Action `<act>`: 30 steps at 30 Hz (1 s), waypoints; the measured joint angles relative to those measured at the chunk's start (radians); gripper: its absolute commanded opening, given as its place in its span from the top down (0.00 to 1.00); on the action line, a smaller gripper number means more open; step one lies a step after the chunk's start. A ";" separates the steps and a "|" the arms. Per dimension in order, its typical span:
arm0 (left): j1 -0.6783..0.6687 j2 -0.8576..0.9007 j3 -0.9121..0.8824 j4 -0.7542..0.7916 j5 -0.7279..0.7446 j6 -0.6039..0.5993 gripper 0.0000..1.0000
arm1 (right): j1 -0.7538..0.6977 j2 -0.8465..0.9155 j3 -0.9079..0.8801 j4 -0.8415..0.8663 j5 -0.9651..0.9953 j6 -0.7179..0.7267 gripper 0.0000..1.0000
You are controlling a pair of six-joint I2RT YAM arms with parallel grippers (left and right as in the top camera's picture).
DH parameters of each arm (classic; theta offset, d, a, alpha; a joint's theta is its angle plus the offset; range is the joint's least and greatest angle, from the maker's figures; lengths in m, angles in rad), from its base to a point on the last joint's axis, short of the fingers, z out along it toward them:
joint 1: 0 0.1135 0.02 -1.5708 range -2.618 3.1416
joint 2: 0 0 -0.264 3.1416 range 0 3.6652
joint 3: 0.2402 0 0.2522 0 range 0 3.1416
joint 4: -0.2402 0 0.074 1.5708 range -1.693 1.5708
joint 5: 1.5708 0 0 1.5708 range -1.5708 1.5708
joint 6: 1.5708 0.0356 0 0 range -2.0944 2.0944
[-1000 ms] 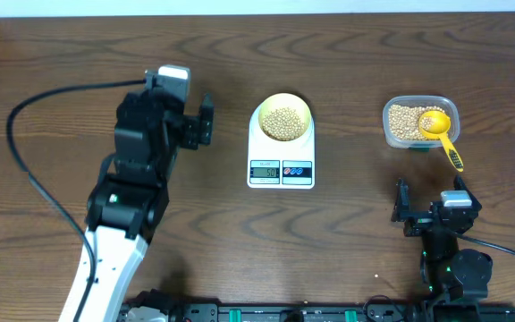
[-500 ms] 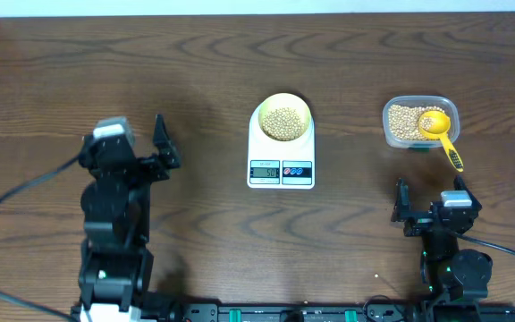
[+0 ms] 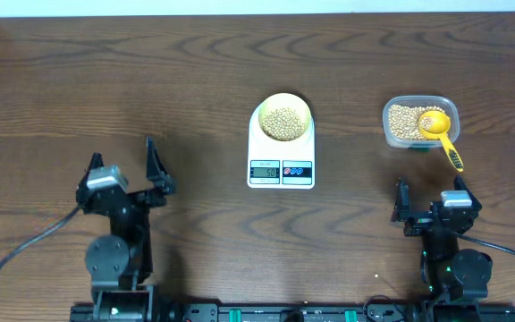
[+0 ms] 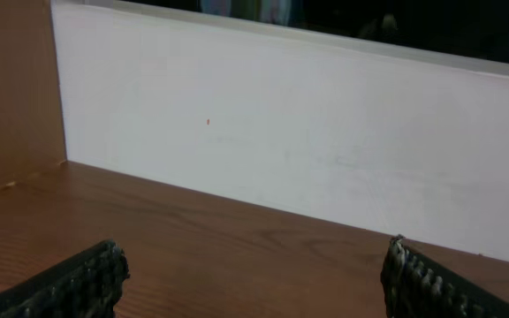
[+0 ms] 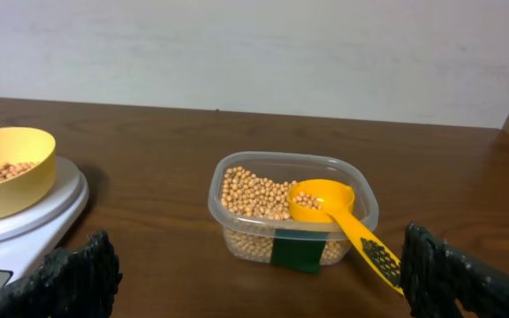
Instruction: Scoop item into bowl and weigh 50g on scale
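The pale yellow bowl holds tan beans and sits on the white scale at mid table; it also shows at the left edge of the right wrist view. More beans fill the clear tub, with the bright yellow scoop resting in it, handle over the rim. My left gripper is open and empty, high at the left, far from the scale. My right gripper is open and empty, just in front of the tub.
A white wall runs along the table's far edge. A wooden side panel stands at the far left corner. Cables trail from both wrist cameras.
My left arm has drawn back from beside the scale toward the front left of the table. The right arm, bowl, scale and scoop have not moved.
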 measured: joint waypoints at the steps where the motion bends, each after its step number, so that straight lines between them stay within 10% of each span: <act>1: 0.000 -0.024 -0.018 0.006 0.001 0.000 0.06 | 0.000 0.000 0.000 0.000 0.000 0.000 0.01; 30: 0.000 -0.224 -0.276 0.176 0.004 0.000 0.06 | 0.000 0.000 0.000 0.000 0.000 0.000 0.01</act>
